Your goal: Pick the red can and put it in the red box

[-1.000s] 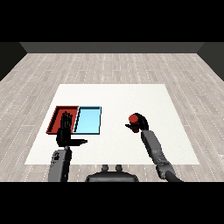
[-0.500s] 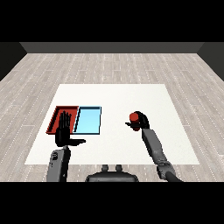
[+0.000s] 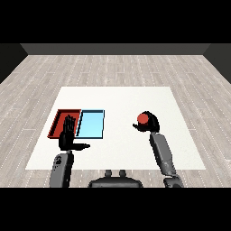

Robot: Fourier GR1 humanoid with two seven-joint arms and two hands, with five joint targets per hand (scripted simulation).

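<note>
Little changed over the last second: red can still clasped in the right robot hand, held over the surface, well right of the red tray. Left robot hand still released, fingers straight. Carry across apparently not begun.

A white table is sitting at the centre of a room floored in pale grey wood-look planks, its surface lying flat and evenly lit. The planks are running out from every side of the table, reaching back to a dark wall beyond its far edge. Darker walls are closing in on the floor at the table's far left and far right.
</note>
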